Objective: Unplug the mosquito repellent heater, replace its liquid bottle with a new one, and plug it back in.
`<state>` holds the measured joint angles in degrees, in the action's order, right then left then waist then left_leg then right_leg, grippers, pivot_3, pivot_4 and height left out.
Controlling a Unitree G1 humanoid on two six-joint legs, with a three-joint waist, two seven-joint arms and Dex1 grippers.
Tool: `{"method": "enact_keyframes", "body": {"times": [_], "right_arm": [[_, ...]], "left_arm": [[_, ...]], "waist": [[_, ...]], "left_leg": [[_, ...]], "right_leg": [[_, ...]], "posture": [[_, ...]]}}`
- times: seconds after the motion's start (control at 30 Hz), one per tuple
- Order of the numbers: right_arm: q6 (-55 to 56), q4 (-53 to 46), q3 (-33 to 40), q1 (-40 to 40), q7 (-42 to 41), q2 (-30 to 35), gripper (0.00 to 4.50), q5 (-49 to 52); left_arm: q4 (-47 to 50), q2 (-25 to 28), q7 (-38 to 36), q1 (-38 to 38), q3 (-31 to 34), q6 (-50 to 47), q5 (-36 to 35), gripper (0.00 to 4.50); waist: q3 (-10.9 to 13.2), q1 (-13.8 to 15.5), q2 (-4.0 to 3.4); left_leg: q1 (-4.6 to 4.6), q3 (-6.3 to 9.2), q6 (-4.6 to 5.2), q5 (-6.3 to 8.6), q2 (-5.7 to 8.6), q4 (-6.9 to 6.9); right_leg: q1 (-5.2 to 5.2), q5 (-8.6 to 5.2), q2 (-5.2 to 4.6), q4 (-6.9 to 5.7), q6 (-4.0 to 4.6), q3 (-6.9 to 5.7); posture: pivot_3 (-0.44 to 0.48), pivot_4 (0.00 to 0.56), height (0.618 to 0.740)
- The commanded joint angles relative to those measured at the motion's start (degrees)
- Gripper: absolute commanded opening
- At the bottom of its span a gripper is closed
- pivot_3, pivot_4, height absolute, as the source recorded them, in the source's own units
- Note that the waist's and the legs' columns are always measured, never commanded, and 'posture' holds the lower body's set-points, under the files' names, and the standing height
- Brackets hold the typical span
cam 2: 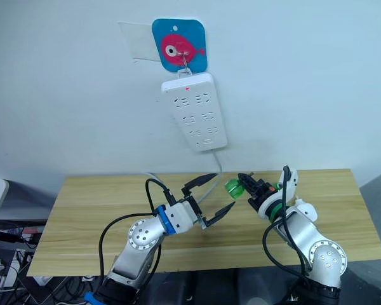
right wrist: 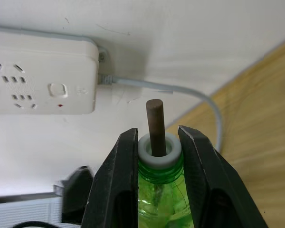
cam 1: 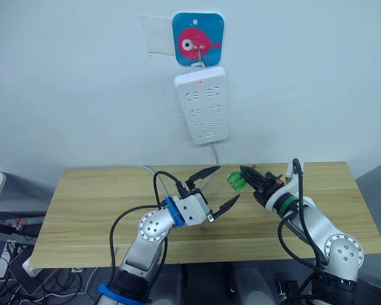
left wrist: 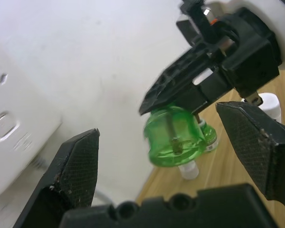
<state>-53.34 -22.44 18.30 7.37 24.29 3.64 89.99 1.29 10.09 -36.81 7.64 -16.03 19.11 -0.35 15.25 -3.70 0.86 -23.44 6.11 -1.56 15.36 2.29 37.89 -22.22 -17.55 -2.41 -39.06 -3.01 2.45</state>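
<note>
Right gripper (cam 1: 246, 176): you have its two black fingers clenched on the liquid bottle (cam 1: 233, 180), raised above the wooden table (cam 1: 101, 210), in front of the wall.
Liquid bottle: green, translucent, no cap; in the right wrist view its white neck collar sits between the fingers (right wrist: 116, 180) and a dark wick rod (right wrist: 155, 124) sticks out of it. How much liquid is inside, you cannot tell.
Left gripper (cam 1: 217, 191): released, fingers spread wide and holding nothing, just beside the bottle, which lies in line with the gap between them in the left wrist view.
Second bottle (left wrist: 206, 138): green, partly hidden behind the held one, standing on the table.
Power strip (cam 1: 202, 105): white, hanging on the wall from a blue fish hook (cam 1: 197, 39), red light lit, cable (right wrist: 180, 90) trailing down.
</note>
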Motion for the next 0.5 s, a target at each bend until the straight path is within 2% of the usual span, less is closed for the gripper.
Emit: {"method": "enact_keyframes", "body": {"times": [0.03,0.1,0.23,0.5], "right_arm": [[3.04,-2.2,-1.68,-0.69,3.13,1.19,0.86,6.51],[4.32,-2.3,-2.89,-0.83,3.71,2.21,0.86,8.33],[6.47,-2.81,-4.8,-1.84,3.44,4.42,0.86,10.07],[10.41,-3.43,-7.52,-2.62,2.55,7.28,0.86,12.31]], "left_arm": [[-0.92,-2.45,0.93,0.83,-1.12,0.54,-1.99,4.5],[-1.98,-3.4,0.85,1.33,-1.24,0.38,-2.72,4.5],[-0.67,-6.46,0.16,2.3,0.15,-5.42,-10.25,4.5],[0.37,-5.7,-3.35,1.44,-0.77,-11.03,-14.59,4.5]], "waist": [[0.0,-0.03,0.0],[0.0,-0.13,0.0],[0.0,-0.19,-0.01],[-0.02,-0.96,-0.03]], "left_leg": [[-0.01,0.01,0.0,0.0,0.0,0.0],[-0.02,-0.01,0.01,0.0,0.0,0.01],[-0.02,-0.01,0.01,-0.01,-0.02,0.01],[-0.04,0.01,0.02,-0.02,-0.04,0.01]], "right_leg": [[0.0,0.0,0.02,0.0,0.0,-0.01],[0.0,0.0,0.05,0.01,0.0,-0.04],[0.0,0.0,0.08,0.0,0.0,-0.06],[-0.01,0.0,0.13,0.0,0.0,-0.05]], "posture": [[-0.069,0.274,0.74],[-0.069,0.273,0.74],[-0.076,0.266,0.74],[-0.087,0.255,0.74]]}}
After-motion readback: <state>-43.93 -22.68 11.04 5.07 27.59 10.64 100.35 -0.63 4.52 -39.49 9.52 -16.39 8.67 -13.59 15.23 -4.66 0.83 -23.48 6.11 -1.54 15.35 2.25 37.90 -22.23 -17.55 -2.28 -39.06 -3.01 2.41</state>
